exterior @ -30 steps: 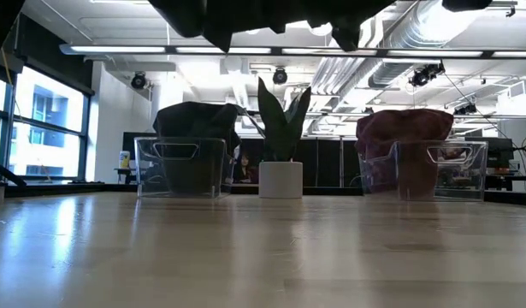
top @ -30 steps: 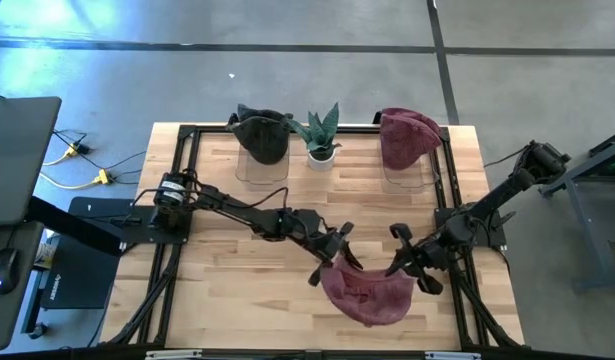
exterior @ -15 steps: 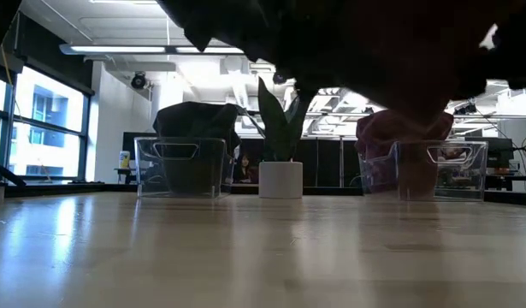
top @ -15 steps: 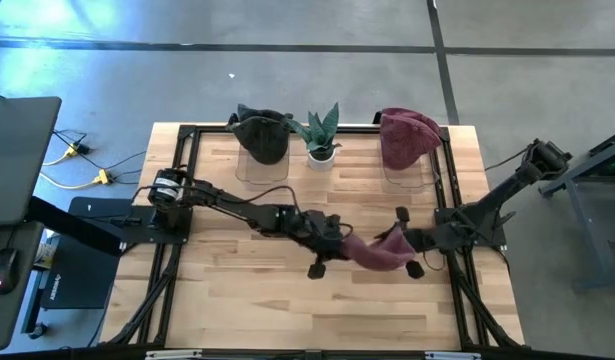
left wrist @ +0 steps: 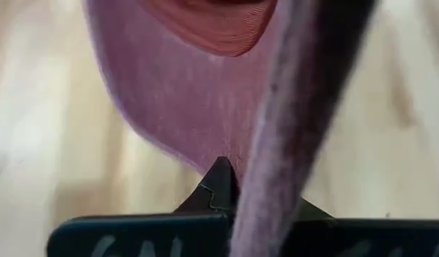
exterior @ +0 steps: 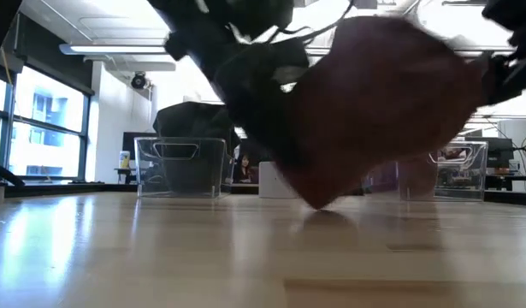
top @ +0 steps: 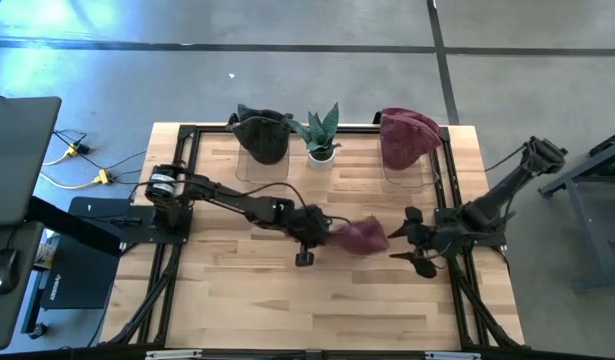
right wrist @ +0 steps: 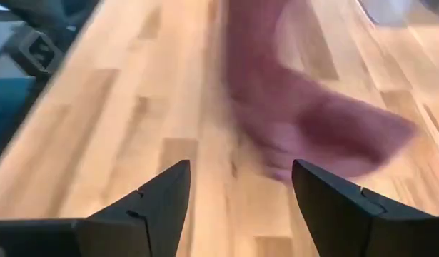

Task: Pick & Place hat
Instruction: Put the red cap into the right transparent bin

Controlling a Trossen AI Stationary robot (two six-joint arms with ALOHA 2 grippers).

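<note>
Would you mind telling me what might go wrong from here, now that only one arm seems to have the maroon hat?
1. The left gripper alone pinches the maroon hat by a fold of fabric, so it may slip free.
2. The hat hangs low over the table and could drag.
3. The open right gripper sits close beside the hat; a swing might snag it.
</note>
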